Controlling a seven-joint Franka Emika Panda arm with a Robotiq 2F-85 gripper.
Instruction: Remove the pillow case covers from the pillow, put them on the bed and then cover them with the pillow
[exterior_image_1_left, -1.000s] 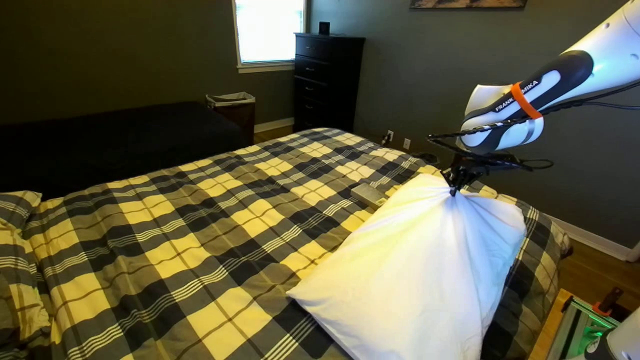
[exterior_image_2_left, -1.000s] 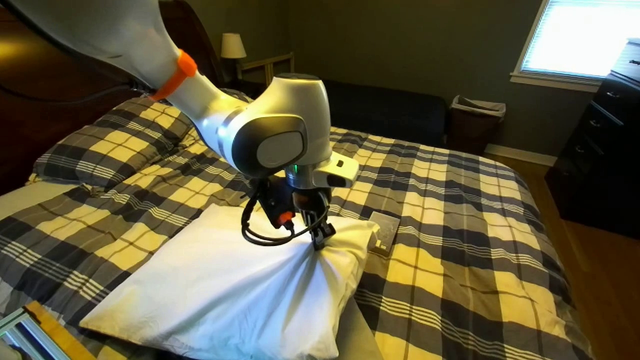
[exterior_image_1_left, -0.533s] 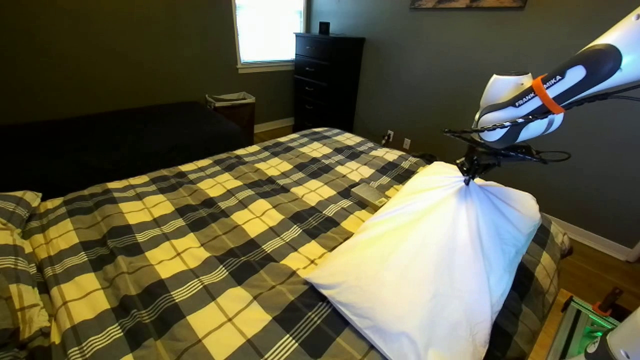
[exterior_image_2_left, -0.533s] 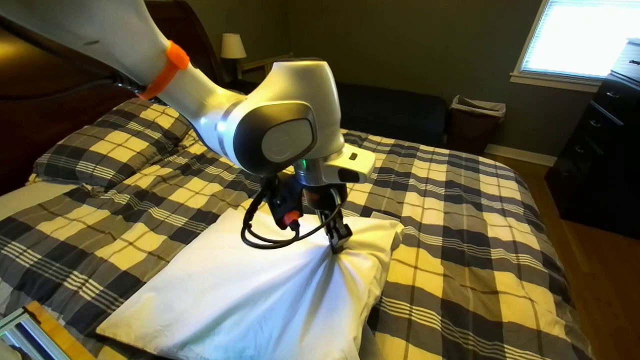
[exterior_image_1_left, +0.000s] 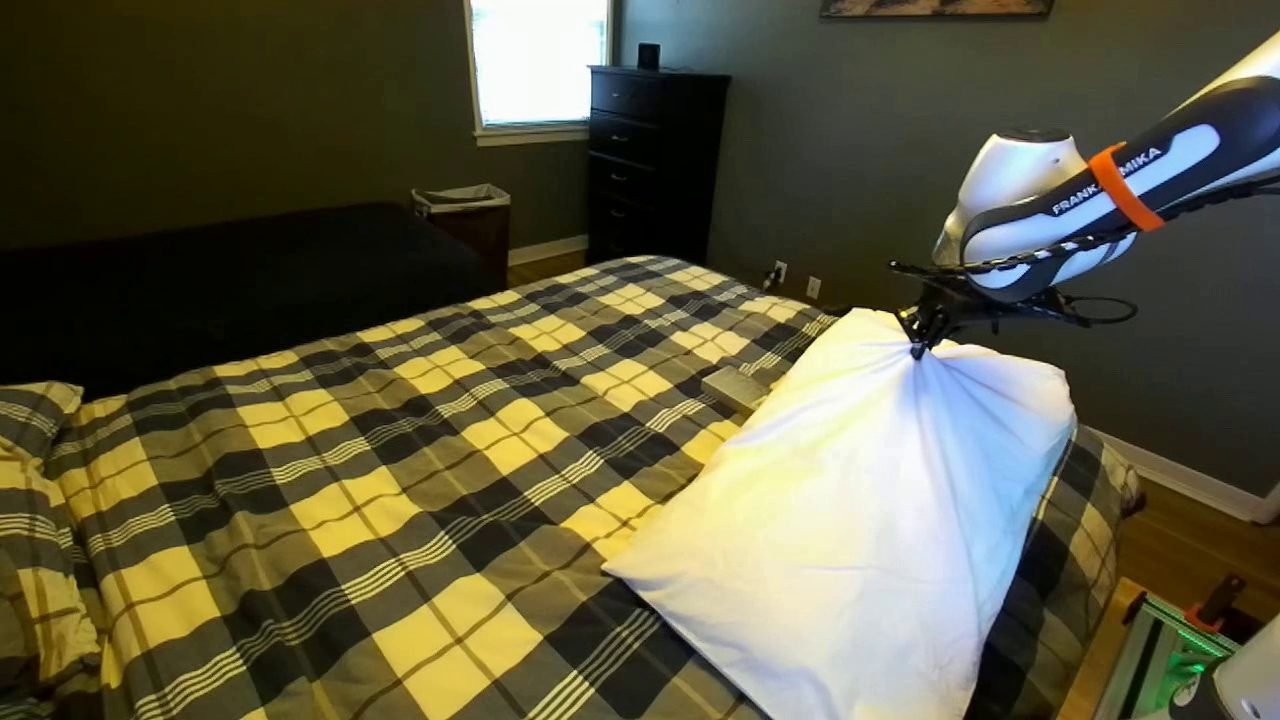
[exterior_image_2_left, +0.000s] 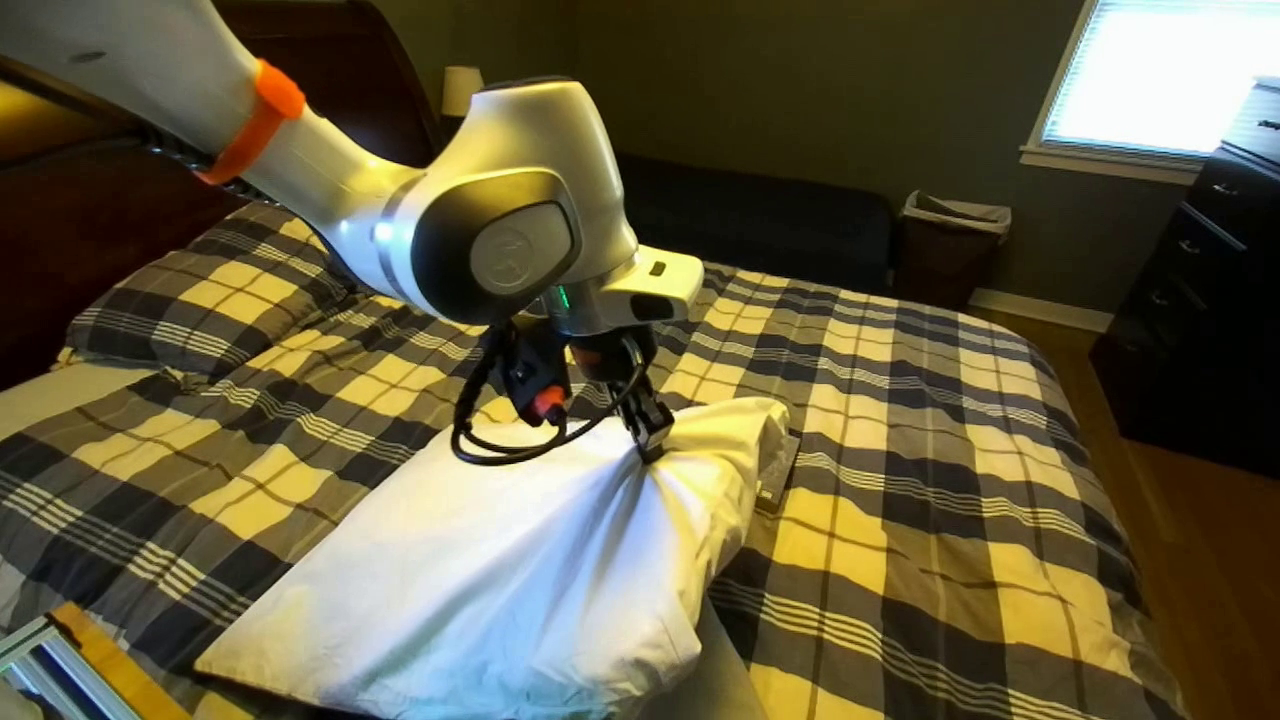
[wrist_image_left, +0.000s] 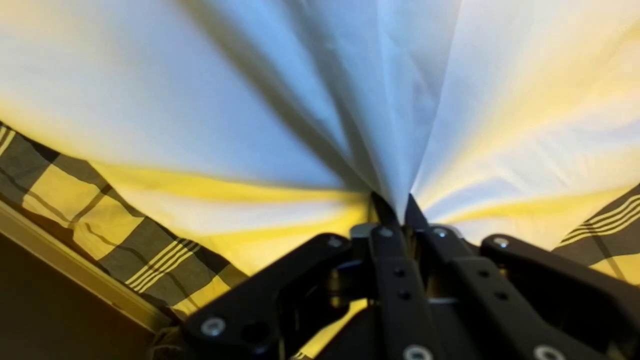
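Note:
The white pillow (exterior_image_1_left: 850, 520) lies across the plaid bed (exterior_image_1_left: 400, 450); it also shows in an exterior view (exterior_image_2_left: 450, 590) and the wrist view (wrist_image_left: 200, 100). My gripper (exterior_image_1_left: 917, 350) is shut on cloth near one end of the pillow; the fingertips (wrist_image_left: 391, 197) pinch a bunched fold, with creases fanning out. That end is lifted, and the opposite end rests low. The pillow case covers (exterior_image_1_left: 735, 388), a flat grey rectangular stack, lie on the bed beside the raised end, partly hidden by the pillow; only a strip (exterior_image_2_left: 778, 478) shows in an exterior view.
A pale grey flat thing (exterior_image_2_left: 715, 665) shows beneath the pillow; I cannot tell what it is. A plaid pillow (exterior_image_2_left: 220, 290) lies by the headboard. A metal frame with a wooden edge (exterior_image_1_left: 1105, 640) stands beside the bed. A dark dresser (exterior_image_1_left: 655, 160) and hamper (exterior_image_1_left: 465, 230) stand beyond.
My gripper has risen and pulled the pillow along, then shifted slightly back. The pillow's held end is higher. A strip of the covers shows again in an exterior view where the pillow hid them.

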